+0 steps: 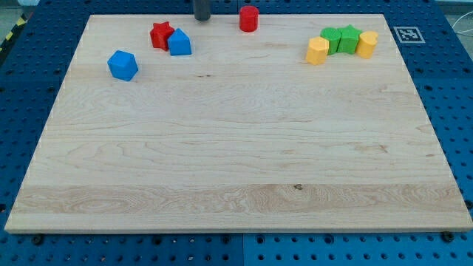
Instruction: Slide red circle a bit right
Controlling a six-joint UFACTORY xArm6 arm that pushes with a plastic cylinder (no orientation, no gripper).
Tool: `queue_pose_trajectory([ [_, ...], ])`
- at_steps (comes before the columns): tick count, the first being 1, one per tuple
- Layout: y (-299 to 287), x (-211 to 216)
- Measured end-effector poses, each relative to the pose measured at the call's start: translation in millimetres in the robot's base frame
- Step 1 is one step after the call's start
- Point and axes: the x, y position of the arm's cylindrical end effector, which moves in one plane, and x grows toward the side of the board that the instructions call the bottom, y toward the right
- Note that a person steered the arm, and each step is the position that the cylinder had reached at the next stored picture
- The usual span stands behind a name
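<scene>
Camera view: the arm carries no gripper and holds nothing; its tip (202,19) stands at the board's top edge, touching no block. The red circle (249,18) sits near the tip, on its right side in the view, at about the same height, with a clear gap between. The tip is thus placed on the correct side for a rightward push, but contact is not yet made; the slide appears wholly outstanding. Below and left of the tip lie the red star (160,35) and a blue block (179,43), touching each other
</scene>
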Motion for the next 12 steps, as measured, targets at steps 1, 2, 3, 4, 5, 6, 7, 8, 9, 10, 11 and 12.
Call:
queue_pose_trajectory([
  [1, -4, 0],
  [2, -12, 0],
  [3, -18, -1],
  [4, -18, -1],
  [5, 3, -1],
  [6, 41, 0],
  [7, 44, 0],
  [8, 57, -1],
  [9, 68, 0],
  [10, 85, 0],
  [11, 112, 0],
  [12, 164, 0],
])
